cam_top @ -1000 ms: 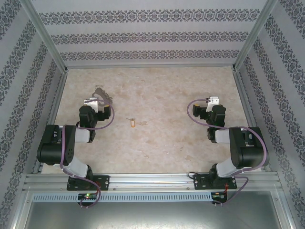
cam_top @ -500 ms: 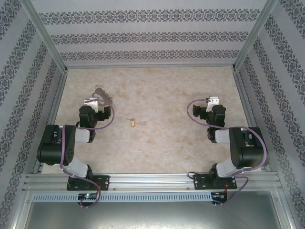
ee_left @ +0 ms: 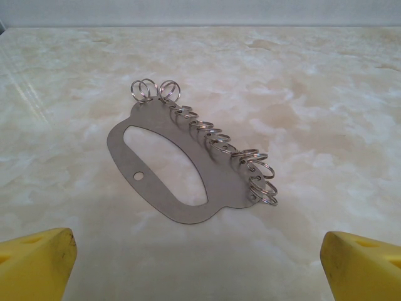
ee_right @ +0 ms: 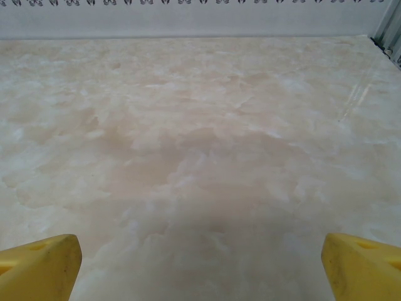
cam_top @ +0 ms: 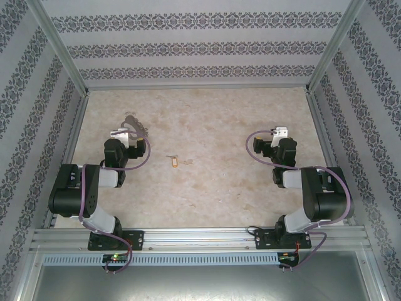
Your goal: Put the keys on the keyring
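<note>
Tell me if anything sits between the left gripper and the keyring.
Nothing visible does. The keyring lies flat on the bare table, straight ahead of the open left gripper. The yellow tag lies off to that arm's right, out of the path.

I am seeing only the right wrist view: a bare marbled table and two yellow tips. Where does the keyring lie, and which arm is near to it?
Observer: The keyring, a flat metal plate with an oval opening and a row of small split rings along one edge, lies flat on the table just in front of the left arm.
Operator: Is this arm holding it now?
Observer: No. The left jaws stand wide open, and the keyring lies ahead of them, untouched.
</note>
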